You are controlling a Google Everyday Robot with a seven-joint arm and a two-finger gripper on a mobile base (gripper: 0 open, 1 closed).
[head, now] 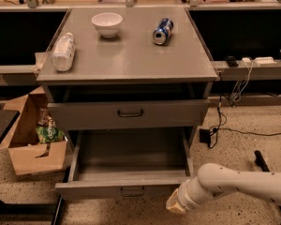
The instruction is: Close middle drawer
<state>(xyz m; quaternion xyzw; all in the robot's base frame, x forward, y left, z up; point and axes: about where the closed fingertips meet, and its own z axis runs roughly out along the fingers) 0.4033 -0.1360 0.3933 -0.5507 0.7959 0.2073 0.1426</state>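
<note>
The middle drawer is pulled far out of the grey cabinet, low in the camera view. Its deep tray shows nothing inside. A small dark bar handle sits at the centre of its front panel. My gripper is at the end of the white arm that comes in from the lower right. It is low by the floor, just in front of the right end of the drawer's front panel. I cannot tell whether it touches the panel.
The drawer above is nearly shut. On the cabinet top are a white bowl, a blue can on its side and a white bottle. A cardboard box stands at the left. Cables lie at the right.
</note>
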